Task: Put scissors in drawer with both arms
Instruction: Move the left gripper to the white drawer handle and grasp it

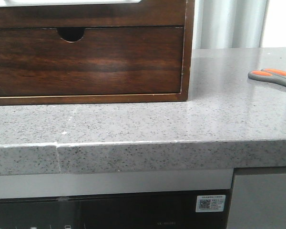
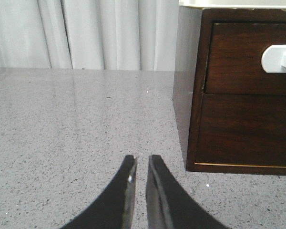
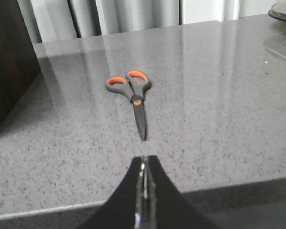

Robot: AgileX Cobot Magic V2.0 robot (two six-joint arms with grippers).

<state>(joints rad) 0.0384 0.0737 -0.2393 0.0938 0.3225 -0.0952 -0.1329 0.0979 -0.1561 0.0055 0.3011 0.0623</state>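
The scissors (image 3: 132, 93) lie flat on the grey speckled bench (image 3: 219, 95), straight ahead of the right hand (image 3: 144, 164). The blades are shut and point back at the hand. The grey handles with orange loops are at the far end. There is a small gap of bare bench between the blade tip and the hand. The right hand has its two dark fingers (image 3: 155, 191) pressed almost together, so it is narrow, and it holds nothing. It hangs over the front edge of the bench.

In the front view, only the handles of the scissors (image 1: 272, 76) show, at the right edge, well apart from the wooden cabinet (image 1: 188, 47). Neither hand shows in that view.

The left hand (image 2: 141, 164) is narrow too, with only a thin slit between its fingers (image 2: 119, 200). It holds nothing. It sits low over the bench (image 2: 76, 124). The cabinet (image 2: 186, 95) stands ahead of this hand and off to one side, with its corner near the fingertips but not touching.

The drawer (image 1: 86, 12) is the top one, with a white handle on its front. Below it is the drawer front with the half-round notch (image 1: 86, 62), which is pushed in flat.
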